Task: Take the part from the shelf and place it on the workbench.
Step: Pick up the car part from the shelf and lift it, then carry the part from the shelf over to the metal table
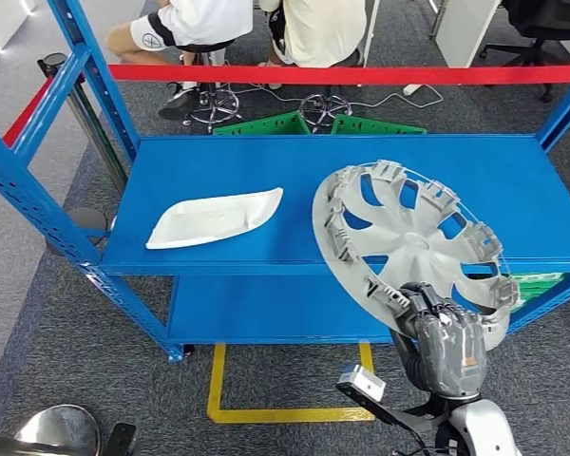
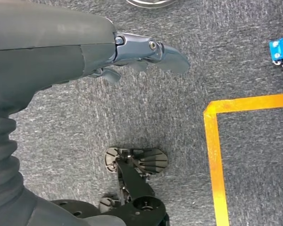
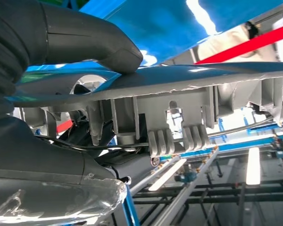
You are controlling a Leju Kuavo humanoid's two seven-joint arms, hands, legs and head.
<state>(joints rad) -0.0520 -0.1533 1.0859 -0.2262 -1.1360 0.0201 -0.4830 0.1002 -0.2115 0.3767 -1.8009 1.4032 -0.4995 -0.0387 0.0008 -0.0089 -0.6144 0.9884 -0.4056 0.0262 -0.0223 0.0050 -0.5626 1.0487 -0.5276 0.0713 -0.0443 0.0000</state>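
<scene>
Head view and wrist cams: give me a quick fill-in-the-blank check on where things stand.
1. The wheel cover is gripped at its rim by the robot's ____ hand.
2. The white part lies on the ____ shelf.
3. The left hand hangs over grey ____.

Missing words: right; blue; carpet

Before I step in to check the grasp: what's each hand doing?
Left hand: open, holding nothing.
Right hand: gripping the hubcap by its rim.

The right hand (image 1: pixel 446 347) grips the wheel cover (image 1: pixel 411 237) by its rim; the left hand (image 2: pixel 108 52) hangs downward, fingers extended, holding nothing.
</scene>
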